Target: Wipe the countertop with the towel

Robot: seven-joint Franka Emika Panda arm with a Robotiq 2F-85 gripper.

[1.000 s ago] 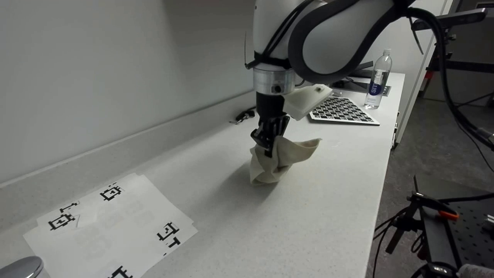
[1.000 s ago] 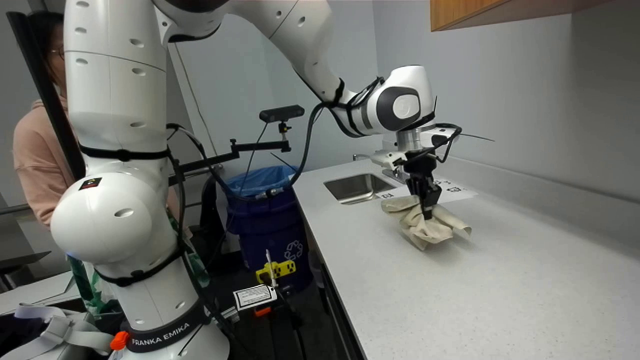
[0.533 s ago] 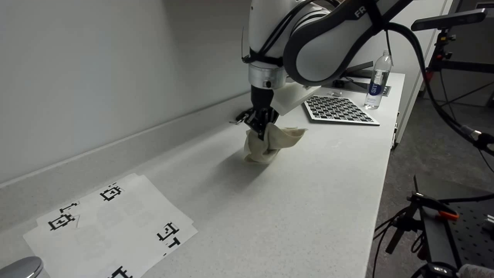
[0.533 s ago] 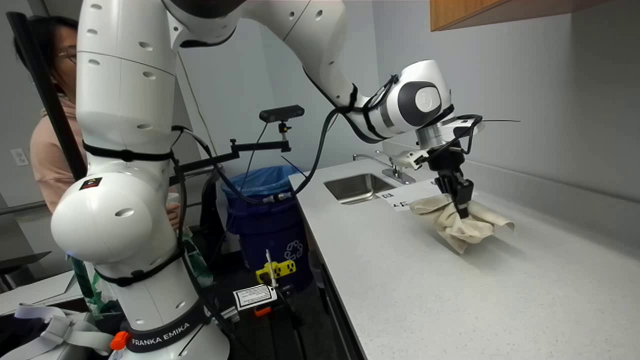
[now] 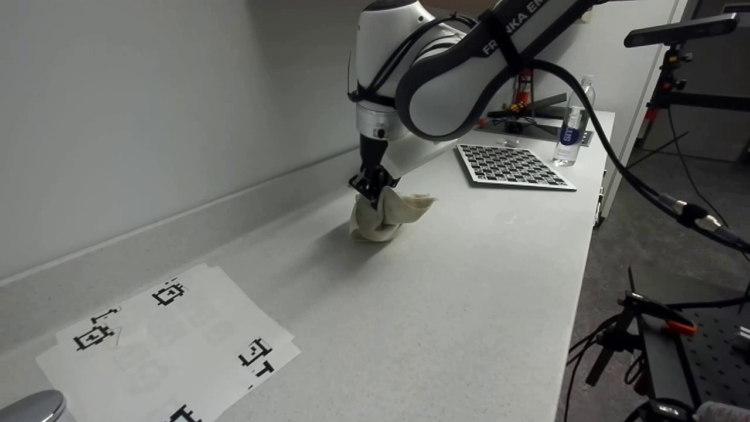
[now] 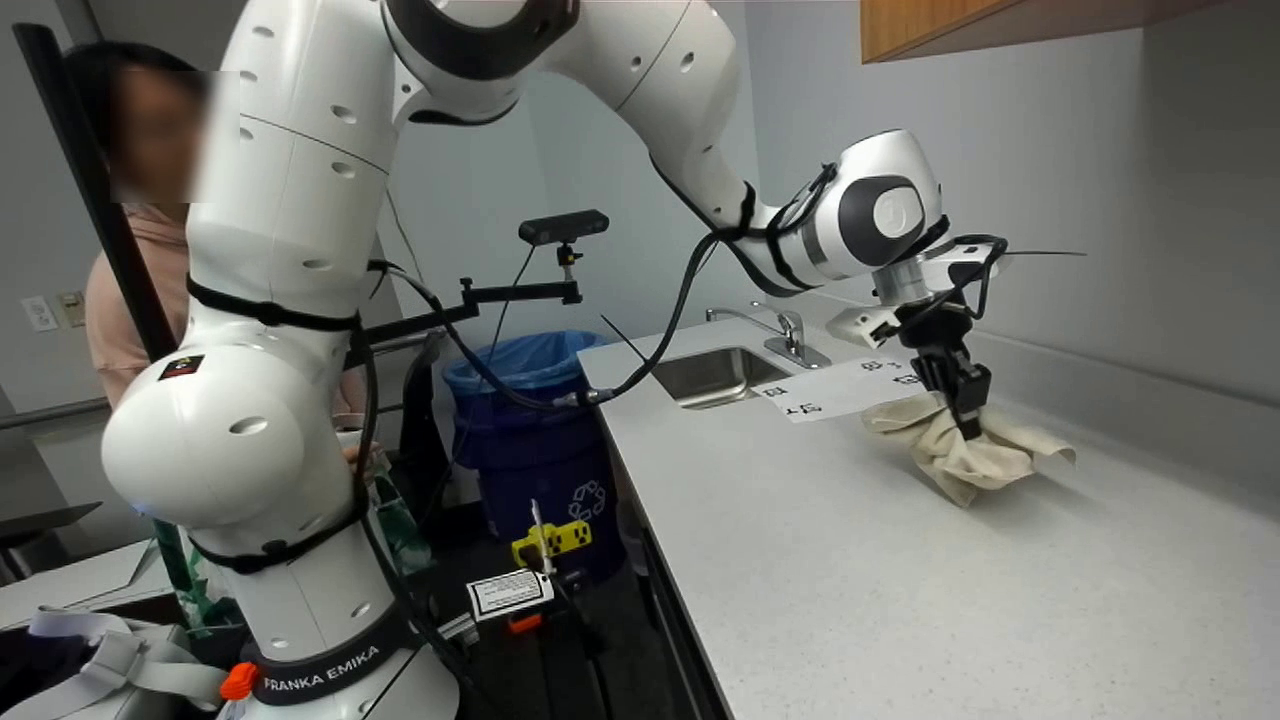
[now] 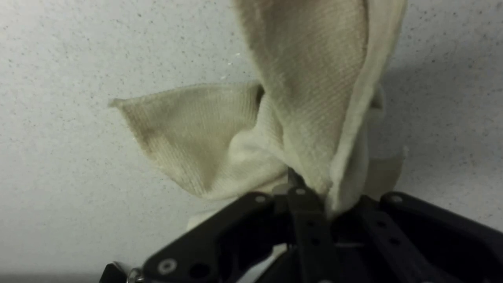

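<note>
Shift since earlier frame: arm [image 6: 262, 430], gripper [image 6: 967, 428] and towel [image 5: 401, 212] have travelled over the countertop [image 5: 463, 305], now nearer the backsplash [image 5: 193, 234];
Towel, look: cream-beige, ribbed weave; crumpled, bunched at the grip; in the wrist view a long fold runs up from the grip, and a pointed corner spreads out to the left;
Towel, place: at the fingertips, on or just above the countertop, cannot tell which;
Fingers: clenched, cloth pinched between them; gripper aimed downward, somewhat tilted;
Count, task: 1 towel; 1 countertop; 1 gripper;
Count, counter items: 1 bottle [image 5: 570, 135], upright, near 1 checkered board [image 5: 510, 165], flat; marker paper [image 5: 176, 340], edges uneven, number of sheets unclear; 1 sink [image 6: 715, 375]; 1 faucet [image 6: 792, 335];
Count, beyond counter: 1 blue bin [image 6: 530, 450]; 1 person [image 6: 140, 285], partly hidden by the arm, face blurred
</note>
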